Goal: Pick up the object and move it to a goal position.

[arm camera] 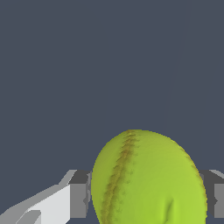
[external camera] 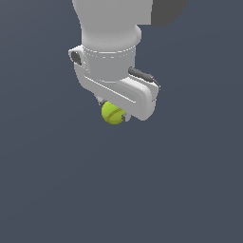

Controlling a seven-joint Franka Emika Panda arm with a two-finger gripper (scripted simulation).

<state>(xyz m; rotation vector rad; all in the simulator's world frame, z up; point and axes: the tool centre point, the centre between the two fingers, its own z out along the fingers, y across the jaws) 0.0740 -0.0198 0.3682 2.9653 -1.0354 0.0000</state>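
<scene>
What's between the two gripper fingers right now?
The ball sits between the fingers, touching both pads; the wrist view shows it best. The gripper is shut on it.

Open grey space surrounds the fingers and ball; nothing obstructs.

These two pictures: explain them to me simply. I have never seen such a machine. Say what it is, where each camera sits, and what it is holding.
These are computer-simulated pictures of one robot arm. The exterior view comes from a camera off the arm: the white bulky shape is the arm's end, and under it sits its gripper, a two-fingered clamp. The wrist view comes from a camera on the arm itself, looking past the fingers. Between them is a yellow-green ball with a reddish seam, apparently clamped from both sides. Around it only a plain dark blue-grey background shows; I cannot tell whether the ball is lifted.
</scene>
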